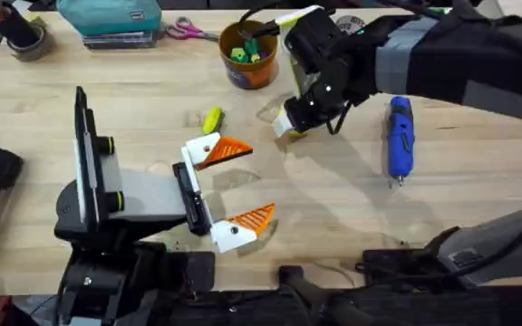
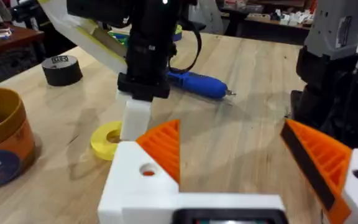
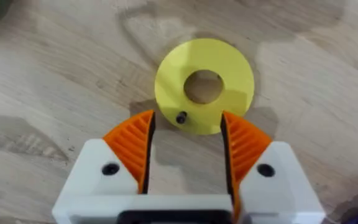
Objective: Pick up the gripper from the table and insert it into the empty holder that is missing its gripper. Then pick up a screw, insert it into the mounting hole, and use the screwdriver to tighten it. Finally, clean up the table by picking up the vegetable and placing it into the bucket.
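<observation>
Surface [image 1: 333,208] of pale wood fills the overhead view, seen from above the arm bases. At the far upper left sits a dark cup with things standing in it, with a teal box [image 1: 109,16] and pink-handled scissors [image 1: 186,31] beside it along the top edge. At left centre the left arm lies low, its left tool [image 1: 238,183] pointing right with its white-and-orange fingers spread wide apart, holding nothing — both orange ribbed pads are in place on their white brackets. Just above that tool, left of centre, the vegetable [image 1: 211,119] lies on the wood: small, yellow with a green end. At upper centre stands the bucket [image 1: 248,54], orange-brown, with green and yellow toy pieces already inside. Right of it, the right arm reaches in from the right edge and points down; its right tool [image 1: 294,122] hovers at centre frame over a flat yellow ring [image 3: 204,86]. In the right wrist view the two orange pads [image 3: 132,146] stand apart, open, with a small dark screw [image 3: 181,117] lying on the ring's near edge between them; whether they touch the ring cannot be told. Farther right, the blue screwdriver [image 1: 399,138] lies on the wood, its metal bit pointing toward the lower edge of the frame.
</observation>
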Tool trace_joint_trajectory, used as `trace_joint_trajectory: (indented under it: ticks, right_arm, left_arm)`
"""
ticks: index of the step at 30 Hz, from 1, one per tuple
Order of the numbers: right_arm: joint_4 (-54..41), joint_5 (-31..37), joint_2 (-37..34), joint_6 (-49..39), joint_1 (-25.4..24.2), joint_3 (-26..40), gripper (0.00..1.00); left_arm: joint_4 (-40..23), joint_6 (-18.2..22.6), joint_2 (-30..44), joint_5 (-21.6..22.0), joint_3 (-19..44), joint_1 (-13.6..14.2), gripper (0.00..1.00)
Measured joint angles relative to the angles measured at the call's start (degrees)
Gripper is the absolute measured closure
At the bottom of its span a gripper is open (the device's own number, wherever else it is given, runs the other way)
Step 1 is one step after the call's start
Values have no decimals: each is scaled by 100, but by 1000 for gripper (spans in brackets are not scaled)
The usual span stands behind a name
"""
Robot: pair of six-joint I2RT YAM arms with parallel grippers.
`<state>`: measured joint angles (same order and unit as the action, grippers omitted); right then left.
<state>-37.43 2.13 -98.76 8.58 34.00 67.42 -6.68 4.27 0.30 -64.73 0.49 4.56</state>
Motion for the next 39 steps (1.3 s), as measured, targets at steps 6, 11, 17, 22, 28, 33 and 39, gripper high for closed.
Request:
trace_joint_trajectory:
  ticks: [6,11,17,22,28,33,39]
  right_arm:
    - [-5,0,0,0,0,0,422]
    - [2,2,-13,0,7,2,428]
    - [8,0,-122,0,11,4,437]
    - [9,0,-122,0,11,4,439]
    - [19,0,-122,2,11,4,507]
    - [19,2,-122,0,58,4,553]
    - [65,2,-122,0,114,4,587]
  left_arm:
    - [0,2,1,-2,0,0,15]
    - [0,2,0,-2,0,0,15]
    - [-1,0,1,-2,0,0,16]
    - [-2,0,2,-2,0,0,15]
    - [0,0,0,-2,0,0,15]
    - [0,1,1,-2,0,0,15]
    - [-1,1,1,-2,0,0,15]
